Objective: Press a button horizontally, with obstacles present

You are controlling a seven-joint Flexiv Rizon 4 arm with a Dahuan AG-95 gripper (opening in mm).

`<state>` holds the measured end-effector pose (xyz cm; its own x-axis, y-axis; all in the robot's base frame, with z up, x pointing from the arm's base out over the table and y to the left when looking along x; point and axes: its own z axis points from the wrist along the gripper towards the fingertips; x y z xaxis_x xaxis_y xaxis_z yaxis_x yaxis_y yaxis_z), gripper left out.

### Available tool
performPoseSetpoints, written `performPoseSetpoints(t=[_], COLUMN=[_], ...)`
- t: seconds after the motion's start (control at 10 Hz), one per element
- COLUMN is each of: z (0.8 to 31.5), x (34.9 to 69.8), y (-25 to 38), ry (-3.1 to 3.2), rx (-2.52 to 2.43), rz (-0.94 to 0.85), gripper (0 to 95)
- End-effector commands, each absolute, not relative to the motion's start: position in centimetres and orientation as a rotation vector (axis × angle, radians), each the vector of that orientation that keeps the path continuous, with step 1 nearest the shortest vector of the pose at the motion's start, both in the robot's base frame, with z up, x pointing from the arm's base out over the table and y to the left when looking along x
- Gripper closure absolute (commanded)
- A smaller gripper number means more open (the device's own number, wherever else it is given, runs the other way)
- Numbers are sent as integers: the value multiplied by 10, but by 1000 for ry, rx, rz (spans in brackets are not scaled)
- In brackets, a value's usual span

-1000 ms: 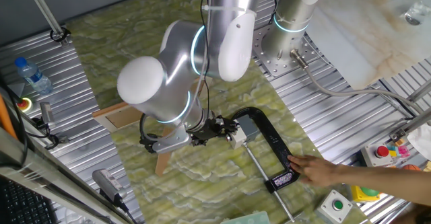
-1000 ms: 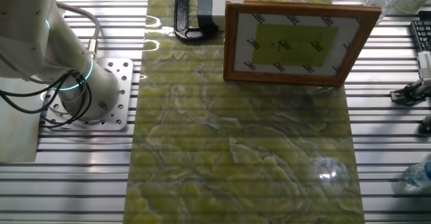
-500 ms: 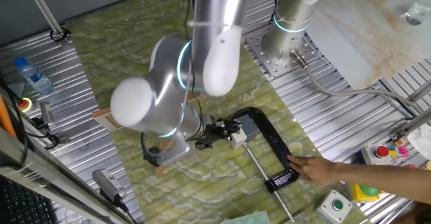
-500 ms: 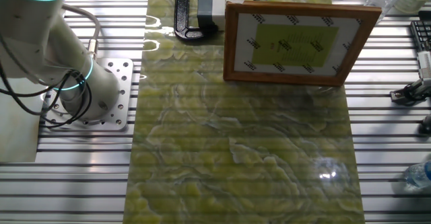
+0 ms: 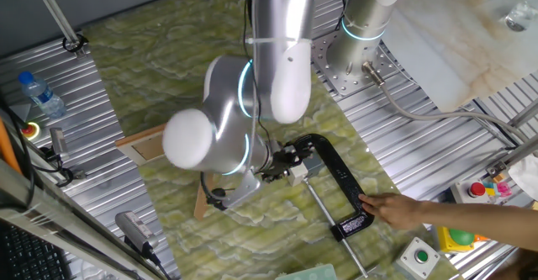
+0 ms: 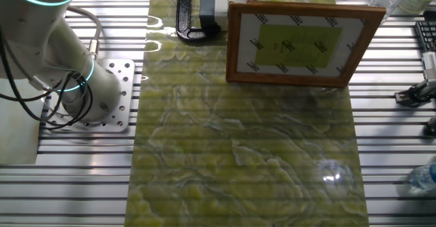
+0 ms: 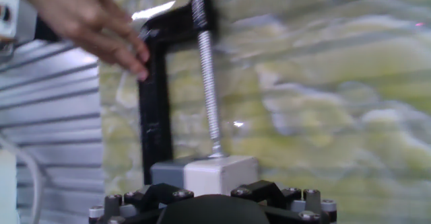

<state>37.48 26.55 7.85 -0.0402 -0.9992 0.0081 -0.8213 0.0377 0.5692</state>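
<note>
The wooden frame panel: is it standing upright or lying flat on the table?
Standing, near upright. The other fixed view shows the wooden frame panel face-on on its lower edge; one fixed view shows its strut leg propping it.

Black C-clamp [image 5: 336, 179] lying flat on the green marbled mat [image 5: 168, 70], its threaded screw [image 7: 205, 69] running across the opening. Water bottle [image 5: 40, 95] on the ribbed metal surface [image 5: 76, 129] beside the mat. Red [image 5: 477, 190], green [image 5: 454, 238] and white-cased green [image 5: 420, 256] push-button boxes grouped at one corner. Pale marbled board [image 5: 454, 36] lying flat near the perforated metal base plate [image 6: 112, 94].
</note>
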Motion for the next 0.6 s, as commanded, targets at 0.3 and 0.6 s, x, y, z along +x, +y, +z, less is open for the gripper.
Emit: performPoseSetpoints(t=[0.3, 0.6], z=[80, 81], x=[383, 399], y=[269, 274], ry=[-1989, -1911], rx=[1783, 1795], rz=[-635, -702], gripper=[190, 190])
